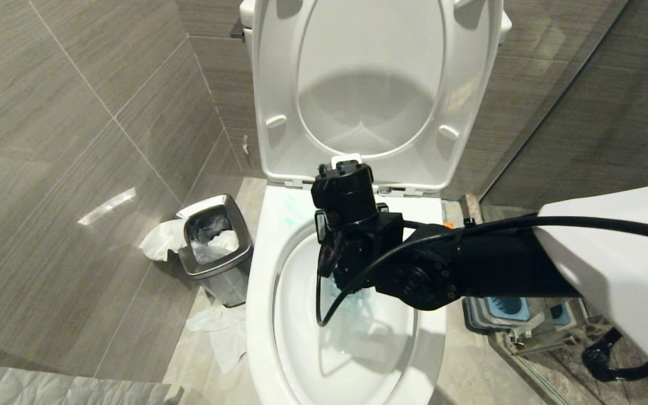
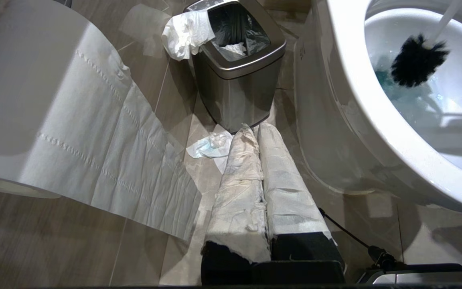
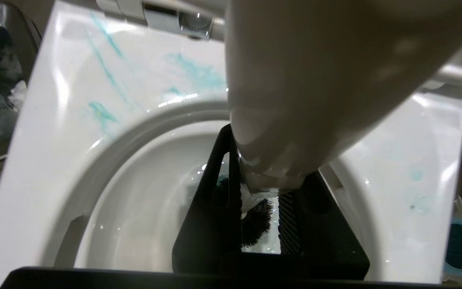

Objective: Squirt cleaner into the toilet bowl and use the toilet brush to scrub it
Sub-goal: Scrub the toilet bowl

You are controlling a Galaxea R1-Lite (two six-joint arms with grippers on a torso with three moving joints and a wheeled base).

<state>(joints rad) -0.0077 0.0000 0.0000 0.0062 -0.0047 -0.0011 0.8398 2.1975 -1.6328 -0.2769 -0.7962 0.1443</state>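
The toilet bowl (image 1: 262,315) stands with seat and lid (image 1: 369,84) raised. My right arm (image 1: 470,264) reaches over it from the right. My right gripper (image 3: 271,164) is shut on the white handle (image 3: 315,80) of the toilet brush and points nearly level over the bowl. The dark bristle head (image 2: 415,66) sits low against the inner wall, at the teal-tinted water (image 2: 395,90). Thin cleaner smears (image 3: 199,74) streak the back rim. My left gripper (image 2: 257,134), wrapped in paper, hangs shut beside the bowl's outer wall (image 2: 335,132), holding nothing.
A steel waste bin (image 1: 214,247) with tissue hanging out stands left of the bowl. Crumpled paper (image 1: 220,332) lies on the floor there. A toilet paper roll (image 2: 34,100) hangs close to my left wrist. The blue brush holder (image 1: 507,306) sits right of the bowl, by the glass wall.
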